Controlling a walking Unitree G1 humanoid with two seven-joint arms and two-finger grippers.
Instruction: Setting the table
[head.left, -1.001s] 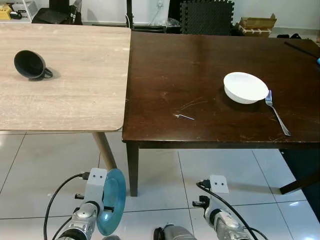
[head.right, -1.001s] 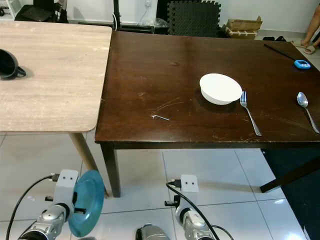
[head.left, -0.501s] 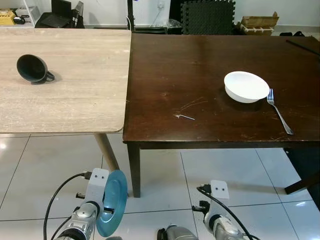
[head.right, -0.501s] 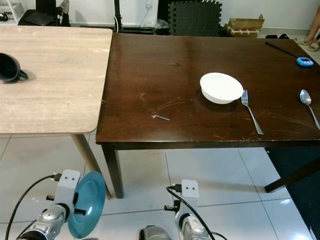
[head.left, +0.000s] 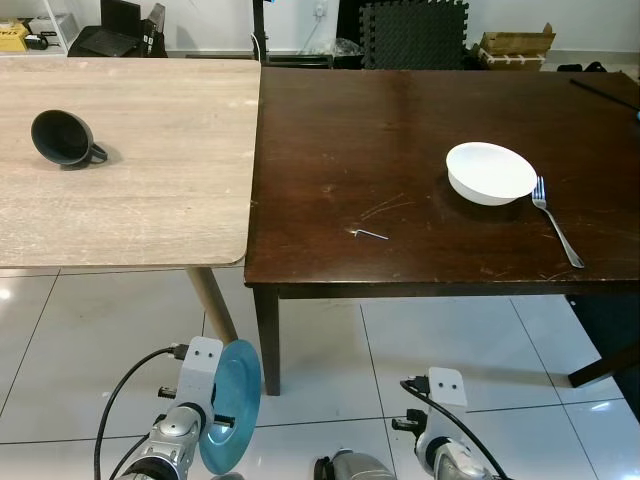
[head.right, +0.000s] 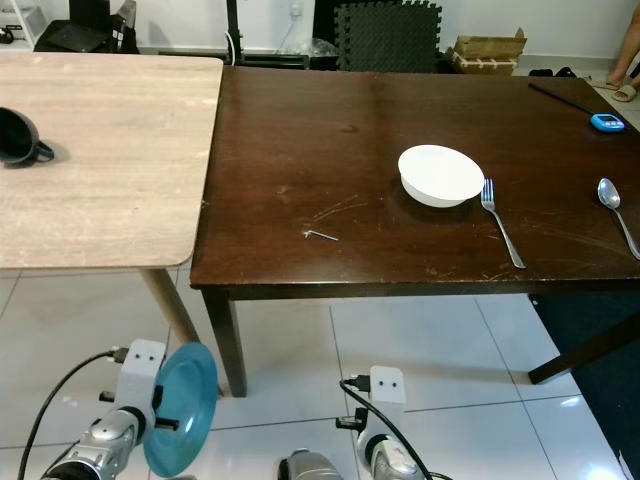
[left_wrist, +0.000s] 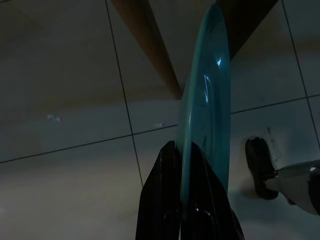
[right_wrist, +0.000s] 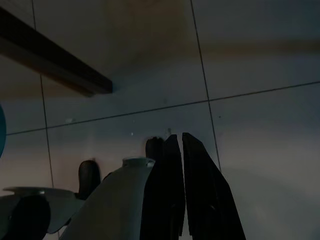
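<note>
My left gripper is shut on a teal plate, held on edge low over the floor in front of the tables. On the dark table sit a white bowl, a fork just to its right and a spoon further right. A black mug lies on its side on the light wooden table. My right gripper hangs low near the floor with its fingers shut on nothing.
A small metal bit lies near the dark table's front edge. A blue gadget and a dark stick rest at the far right. Table legs stand ahead on the tiled floor. Boxes and foam mats line the back wall.
The camera has shifted slightly. My left arm with the teal plate and my right arm have hardly moved.
</note>
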